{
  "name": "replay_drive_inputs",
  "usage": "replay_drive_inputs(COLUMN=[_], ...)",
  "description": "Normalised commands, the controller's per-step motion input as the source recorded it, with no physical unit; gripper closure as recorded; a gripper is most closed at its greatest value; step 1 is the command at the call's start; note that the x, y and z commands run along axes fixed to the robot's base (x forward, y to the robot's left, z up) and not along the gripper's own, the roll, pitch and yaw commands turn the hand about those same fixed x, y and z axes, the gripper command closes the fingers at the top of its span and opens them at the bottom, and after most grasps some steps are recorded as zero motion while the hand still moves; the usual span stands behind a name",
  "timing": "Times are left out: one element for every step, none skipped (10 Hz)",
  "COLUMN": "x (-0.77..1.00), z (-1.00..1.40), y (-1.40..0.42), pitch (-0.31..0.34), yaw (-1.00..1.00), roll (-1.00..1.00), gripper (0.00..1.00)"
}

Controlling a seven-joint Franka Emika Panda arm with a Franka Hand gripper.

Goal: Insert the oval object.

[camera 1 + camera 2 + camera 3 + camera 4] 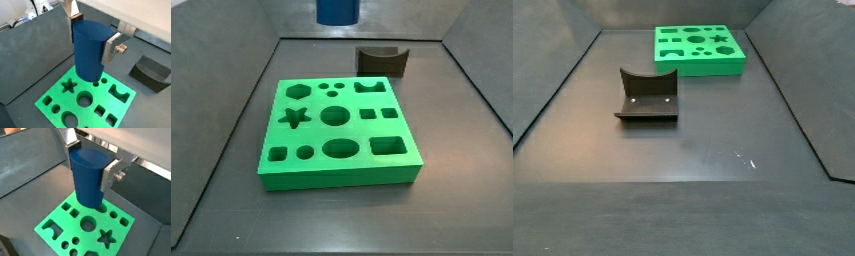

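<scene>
Matte grey floor beneath gripper [92,35] clamping smooth oval object [89,50].

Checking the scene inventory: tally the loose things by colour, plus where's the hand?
Dark blue: 1, the peg, clamped in the hand above the block
Green: 1, the block with cutouts
Dark grey: 1, the notched block on the floor
Total: 3

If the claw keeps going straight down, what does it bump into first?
Probably the bright green block with shaped holes. The claw holds the tall dark blue oval peg pointing down, so the peg's bottom end would meet the block first. Whether it lands on a hole or flat green is unclear.
</scene>
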Motion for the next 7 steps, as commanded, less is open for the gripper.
replay_drive_inputs(x=[-0.25,-0.27,-0.22,-0.11,0.00,0.24,0.59], z=[-0.83,-0.99,-0.97,-0.99,-1.00,-1.00,-0.87], y=[-0.72,-0.82,-0.84,-0.86,-0.85,-0.69,-0.45], pitch=[-0.191,-0.044,-0.037,-0.040,-0.040,-0.020,0.000], yaw=[-0.24,-0.26,-0.26,-0.31,-0.38,-0.33,-0.21], roll=[0.13,0.15,0.17,0.18,0.19,0.22,0.24], gripper=[1.00,1.00,1.00,1.00,1.00,1.00,1.00])
